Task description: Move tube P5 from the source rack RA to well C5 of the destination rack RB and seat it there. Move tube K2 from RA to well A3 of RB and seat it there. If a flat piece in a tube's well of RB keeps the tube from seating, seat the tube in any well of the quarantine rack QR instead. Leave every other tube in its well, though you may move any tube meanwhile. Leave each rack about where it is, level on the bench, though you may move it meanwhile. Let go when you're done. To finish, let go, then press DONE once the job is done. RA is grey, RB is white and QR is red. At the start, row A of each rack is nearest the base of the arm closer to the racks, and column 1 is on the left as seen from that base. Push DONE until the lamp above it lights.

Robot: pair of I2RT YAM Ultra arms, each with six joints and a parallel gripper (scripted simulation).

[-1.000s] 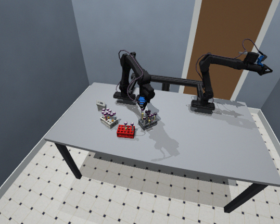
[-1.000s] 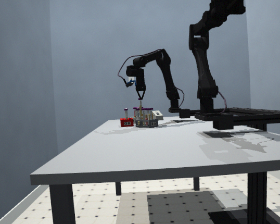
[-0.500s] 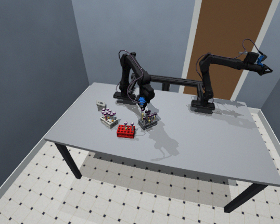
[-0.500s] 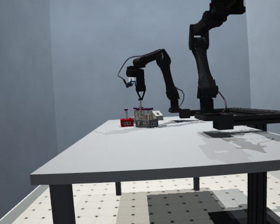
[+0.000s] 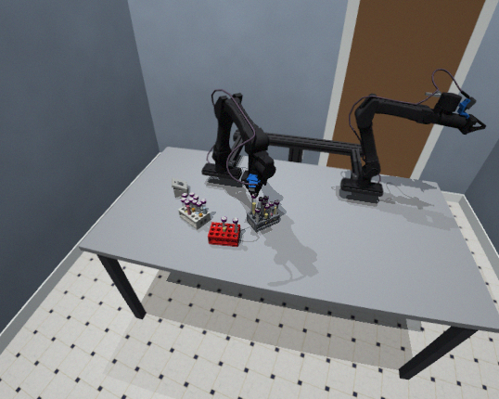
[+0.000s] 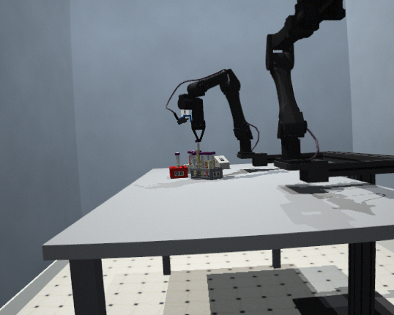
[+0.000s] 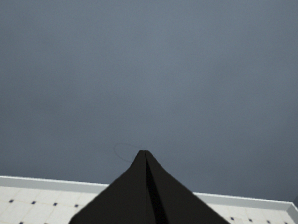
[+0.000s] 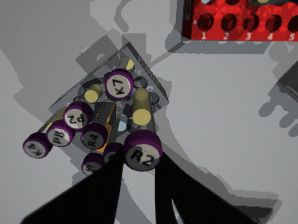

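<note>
The right gripper (image 5: 254,195) (image 6: 198,141) (image 8: 140,157) is pinching capped tube R2 (image 5: 253,208) (image 6: 198,151) (image 8: 142,151), fingers slightly apart, above grey RA (image 5: 263,225) (image 6: 216,176) (image 8: 149,73); K7 (image 8: 118,85) and R4 (image 8: 94,136) are crowding nearby. Red QR (image 5: 223,240) (image 6: 173,172) (image 8: 215,33) is standing beside RA. P5 and K2 aren't showing readably. The left gripper (image 5: 482,125) (image 7: 143,158) is hanging shut, empty.

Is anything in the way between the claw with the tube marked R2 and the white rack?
Nothing tall visibly stands directly between the tube R2 in the right claw and the white rack.
</note>
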